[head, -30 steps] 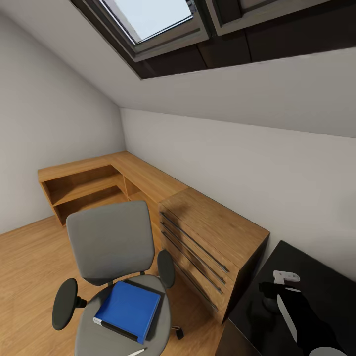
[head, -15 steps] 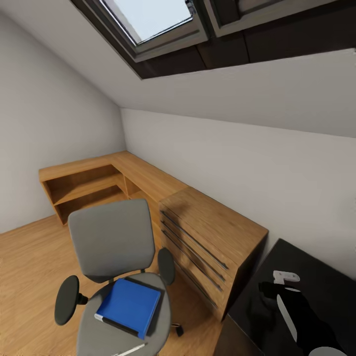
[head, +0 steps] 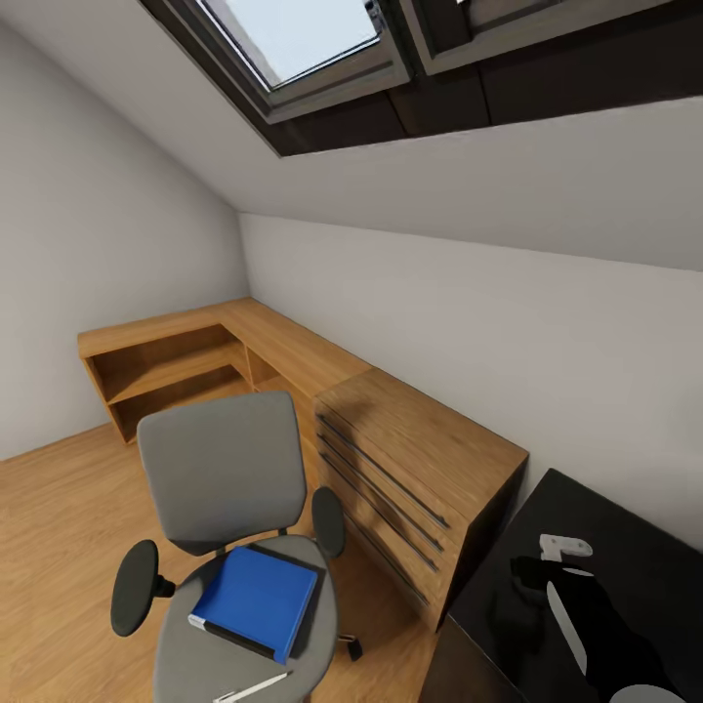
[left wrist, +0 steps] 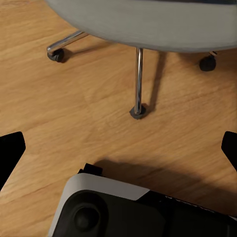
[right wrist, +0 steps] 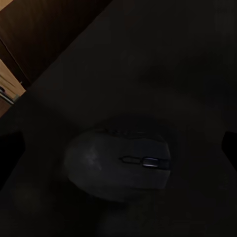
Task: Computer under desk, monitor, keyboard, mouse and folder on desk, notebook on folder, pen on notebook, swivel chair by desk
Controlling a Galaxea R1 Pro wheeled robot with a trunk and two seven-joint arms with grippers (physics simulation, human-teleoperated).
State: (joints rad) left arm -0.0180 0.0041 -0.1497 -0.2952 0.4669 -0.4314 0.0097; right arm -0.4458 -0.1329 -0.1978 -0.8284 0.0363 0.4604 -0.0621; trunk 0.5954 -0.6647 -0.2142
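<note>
The grey swivel chair (head: 220, 478) stands on the wood floor at the lower left of the head view. On its seat lies the blue folder (head: 256, 600), with the pale pen (head: 252, 688) near the seat's front edge. The notebook is hidden. At the lower right is the glossy black desk (head: 596, 508), where my right gripper (head: 532, 578) hangs low. In the right wrist view that gripper (right wrist: 118, 148) is open, straddling the grey mouse (right wrist: 118, 165) on the desk without touching it. My left gripper (left wrist: 118, 145) is open over the floor beside the chair's chrome base (left wrist: 138, 74). Monitor, keyboard and computer are out of view.
A light wooden dresser (head: 420, 459) with long dark handles stands between the chair and the desk, joined to a low wooden shelf unit (head: 176, 366) along the wall. A sloped ceiling with a skylight (head: 293, 39) is above. My own base (left wrist: 123, 210) is close to the chair's castors.
The whole head view has shifted slightly, so a little more of the pen and seat shows. The chair, the folder and my right arm keep their places.
</note>
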